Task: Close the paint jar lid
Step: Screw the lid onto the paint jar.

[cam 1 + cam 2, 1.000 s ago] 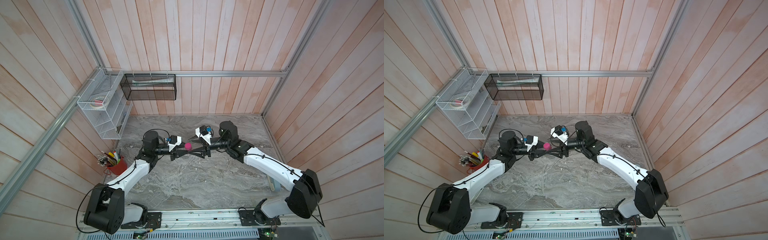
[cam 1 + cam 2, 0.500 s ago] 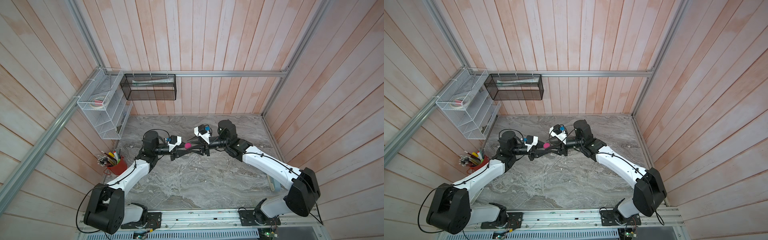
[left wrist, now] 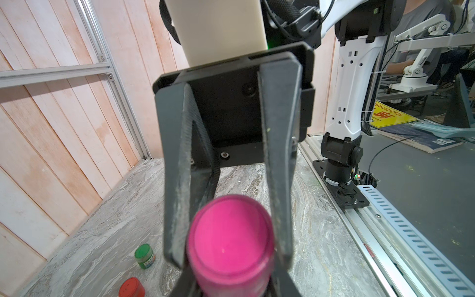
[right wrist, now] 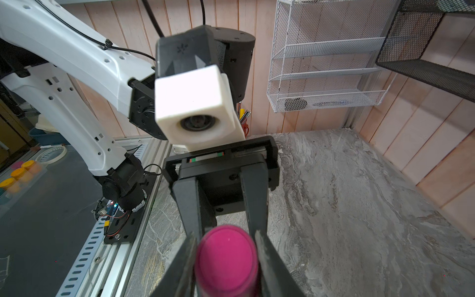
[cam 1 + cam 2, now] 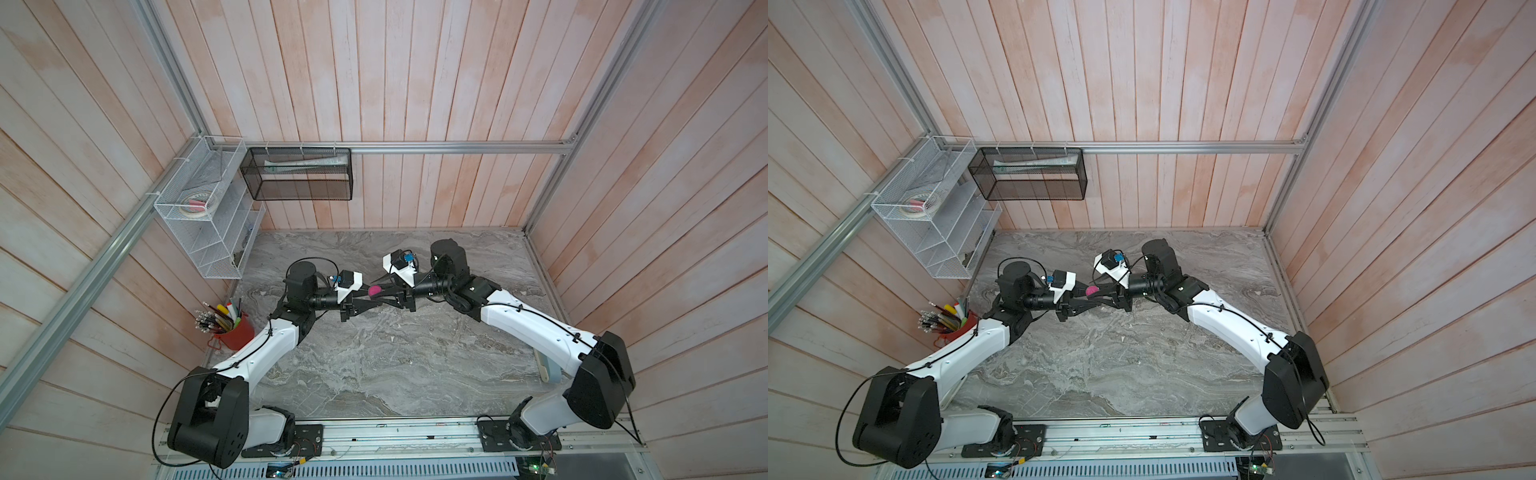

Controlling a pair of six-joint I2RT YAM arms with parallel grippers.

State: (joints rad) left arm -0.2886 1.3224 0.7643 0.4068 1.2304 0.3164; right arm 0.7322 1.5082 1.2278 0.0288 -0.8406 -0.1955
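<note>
While clamped from two sides, held clear of the table (image 5: 395,365) near mid-frame in both top views: one pink jar (image 5: 375,291), round top up. Lid and body not told apart. Counted besides: two arms, left arm (image 5: 266,353) and right arm (image 5: 536,332); two small jars standing on the table at lower left of the left wrist view, one green jar (image 3: 144,255), one red jar (image 3: 131,288), close but apart; one red cup (image 5: 235,334) of pens at the table's left edge; one white rack (image 5: 199,224) and one black basket (image 5: 297,174) on the walls, upper left; one tape roll (image 5: 195,205) in the rack's top tier.

Both arms stretched up-frame from the rail (image 5: 395,432) at bottom, elbows outward, forearms angled inward, wrists level, grippers pointing at each other. Closed on the jar, left gripper (image 4: 225,232), fingers (image 4: 192,205) pressed to its flanks. Closed on it too from the opposite side, right gripper (image 3: 230,264), fingers (image 3: 279,154) touching the pink rim at either side.

Label on green jar too small to read. At right of the left wrist view, yellow sign (image 3: 390,117), red lettering upside down, "Maintenan" legible.
</note>
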